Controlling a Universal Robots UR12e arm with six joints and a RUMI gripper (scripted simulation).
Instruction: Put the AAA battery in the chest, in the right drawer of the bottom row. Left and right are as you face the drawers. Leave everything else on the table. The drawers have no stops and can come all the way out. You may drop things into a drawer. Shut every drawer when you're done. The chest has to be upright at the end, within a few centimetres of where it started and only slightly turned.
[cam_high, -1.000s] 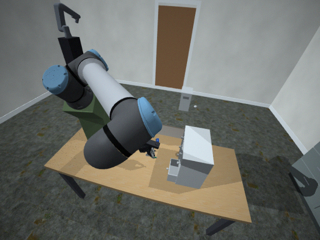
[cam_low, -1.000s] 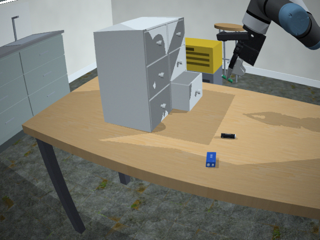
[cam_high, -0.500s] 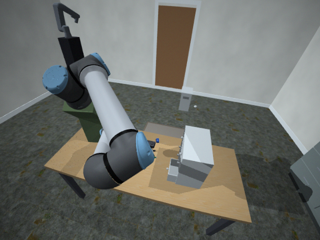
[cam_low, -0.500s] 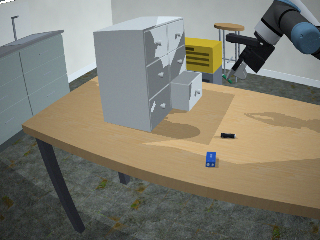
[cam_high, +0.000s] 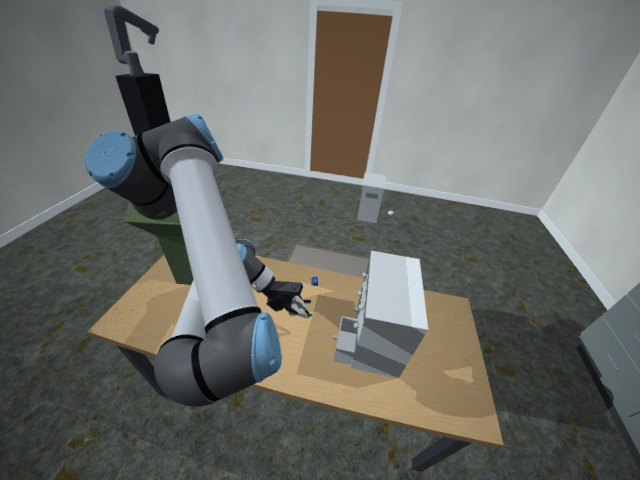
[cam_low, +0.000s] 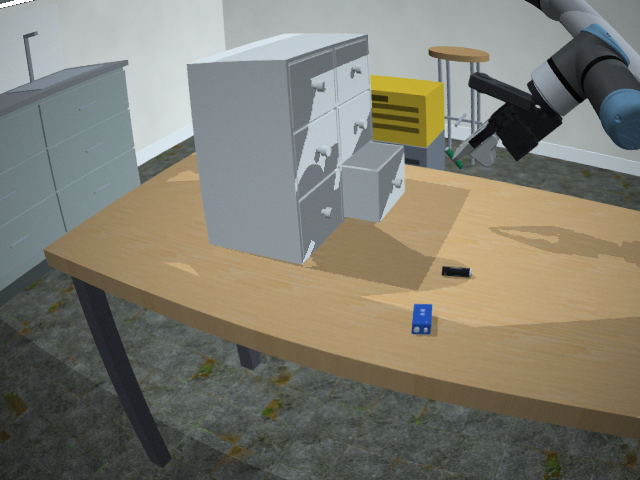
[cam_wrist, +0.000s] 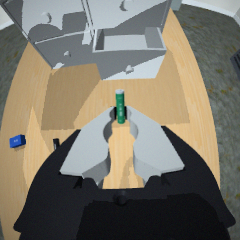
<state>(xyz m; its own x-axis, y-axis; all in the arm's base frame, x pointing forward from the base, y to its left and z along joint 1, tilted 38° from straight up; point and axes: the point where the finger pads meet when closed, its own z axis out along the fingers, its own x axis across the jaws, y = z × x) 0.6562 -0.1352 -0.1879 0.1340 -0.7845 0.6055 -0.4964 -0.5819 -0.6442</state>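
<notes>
Green, stiff and probably light, the AAA battery (cam_high: 310, 314) (cam_low: 451, 156) (cam_wrist: 120, 102) is sitting pinched in the claw (cam_high: 308, 313) (cam_low: 455, 157) (cam_wrist: 120, 107), pointing toward 12 o'clock in wrist view; its likely slick barrel is favouring mid-length gripping.

Arm's elbow (cam_high: 222, 356) swung twd near table edge, hand (cam_high: 309, 313) (cam_low: 454, 157) (cam_wrist: 120, 107) tipped flatter vs. b4.
</notes>
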